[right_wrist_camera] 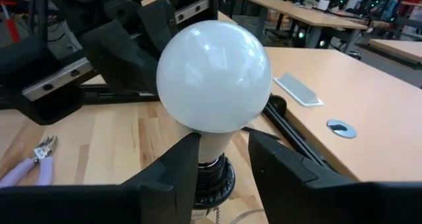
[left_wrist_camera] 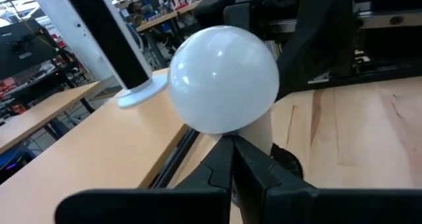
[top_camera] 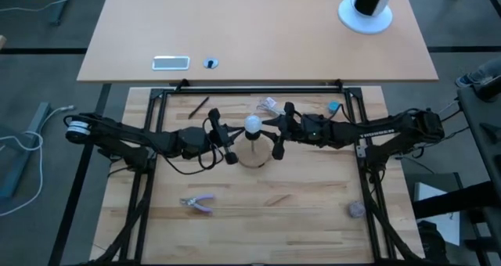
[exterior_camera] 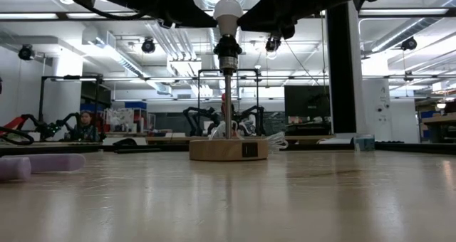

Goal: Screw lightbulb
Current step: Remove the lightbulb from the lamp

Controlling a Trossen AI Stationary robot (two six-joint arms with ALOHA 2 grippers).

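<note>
Overhead, we saw the lightbulb (top_camera: pixel 253 126) standing upright at the table's middle, globe up, its neck seated in the dark socket (exterior_camera: pixel 227 61) on a slim post above the round wooden base (exterior_camera: pixel 228 149). Its long axis ran vertical. Our right gripper (right_wrist_camera: pixel 223 159) reached in from the right, fingers parted on either side of the bulb's neck just under the globe, close but not clearly clamped. Our left gripper (left_wrist_camera: pixel 232 178) faced it from the left, fingers pressed together just below the globe; whether it touched the bulb we could not tell. Both sat equally near.
</note>
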